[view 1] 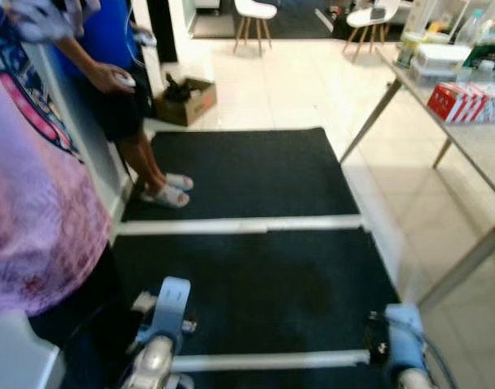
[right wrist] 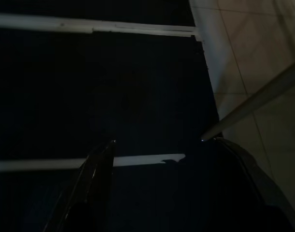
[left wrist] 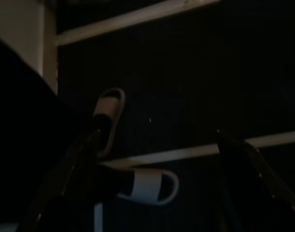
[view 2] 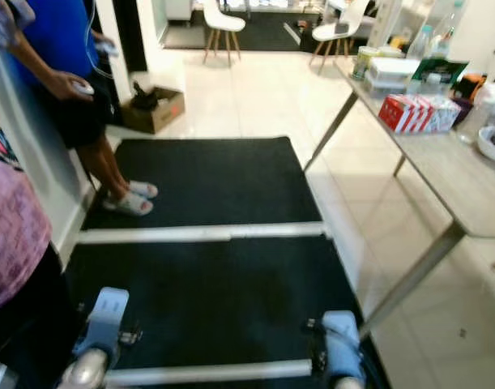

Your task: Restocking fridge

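So the robot's standing on the big black mats (view 1: 255,284) that fill the middle of the frame, white strips between them, probably laid down for footing on the tile. Along the right edge runs the counter (view 2: 454,190) with the restock stuff parked on top: a red and white carton (view 2: 411,112), plus bottles and containers (view 2: 393,65) in the upper right, all well apart from the robot, so I'd say it hasn't gone over to fetch anything yet. A person in a blue top (view 2: 61,57) waits upper left holding something small and white. Both arms hang low at the bottom edge; the left hand (left wrist: 152,193) and right hand (right wrist: 157,188) each have their fingers spread with nothing between them, just idle over the mat.
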Robot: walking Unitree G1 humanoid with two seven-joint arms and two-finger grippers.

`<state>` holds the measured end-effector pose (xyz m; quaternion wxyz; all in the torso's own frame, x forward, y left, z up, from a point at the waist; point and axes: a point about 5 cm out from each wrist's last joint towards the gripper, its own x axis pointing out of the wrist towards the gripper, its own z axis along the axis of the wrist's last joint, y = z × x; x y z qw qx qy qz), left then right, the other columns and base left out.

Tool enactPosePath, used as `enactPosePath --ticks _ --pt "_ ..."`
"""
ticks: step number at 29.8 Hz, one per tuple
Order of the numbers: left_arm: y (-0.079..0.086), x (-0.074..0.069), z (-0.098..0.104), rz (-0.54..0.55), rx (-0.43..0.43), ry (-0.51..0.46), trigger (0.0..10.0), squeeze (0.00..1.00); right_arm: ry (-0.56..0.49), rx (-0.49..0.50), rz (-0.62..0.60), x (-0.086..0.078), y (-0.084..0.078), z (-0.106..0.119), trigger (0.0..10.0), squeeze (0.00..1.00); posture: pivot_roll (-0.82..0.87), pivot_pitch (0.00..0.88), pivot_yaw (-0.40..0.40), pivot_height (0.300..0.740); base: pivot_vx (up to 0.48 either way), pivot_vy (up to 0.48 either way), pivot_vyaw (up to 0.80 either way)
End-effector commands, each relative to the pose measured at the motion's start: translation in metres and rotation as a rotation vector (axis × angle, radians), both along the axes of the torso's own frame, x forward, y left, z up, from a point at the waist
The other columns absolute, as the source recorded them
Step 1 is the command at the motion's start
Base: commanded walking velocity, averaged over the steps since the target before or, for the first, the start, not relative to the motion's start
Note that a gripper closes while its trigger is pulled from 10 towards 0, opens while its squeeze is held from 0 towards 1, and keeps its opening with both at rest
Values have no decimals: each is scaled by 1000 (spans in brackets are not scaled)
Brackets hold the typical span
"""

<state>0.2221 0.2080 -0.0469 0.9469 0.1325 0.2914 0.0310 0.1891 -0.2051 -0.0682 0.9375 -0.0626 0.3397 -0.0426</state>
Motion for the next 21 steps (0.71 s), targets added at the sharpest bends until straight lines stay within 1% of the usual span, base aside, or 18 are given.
enactPosePath --ticks 1,7,12,16,21 --pt "-7 4 2 -20 -5 -11 10000 0 16 -16 -30 -5 -12 -1 10000 0 -46 0 -47 740 334 0 -800" --pt "-7 3 1 -19 -5 -5 10000 0 18 -16 -32 -5 -12 -1 10000 0 -45 0 -48 740 330 0 -800" --pt "-7 2 0 -18 -5 2 10000 0 17 -18 -33 -5 -13 -1 10000 0 -45 0 -48 740 329 0 0" --pt "-8 1 -1 -18 -5 6 10000 0 17 -19 -33 -5 -13 -1 10000 0 -45 0 -48 740 330 0 -491" --pt "-7 1 -1 -17 -5 10 10000 0 16 -19 -30 -5 -12 -1 10000 0 -45 0 -48 740 330 0 0"
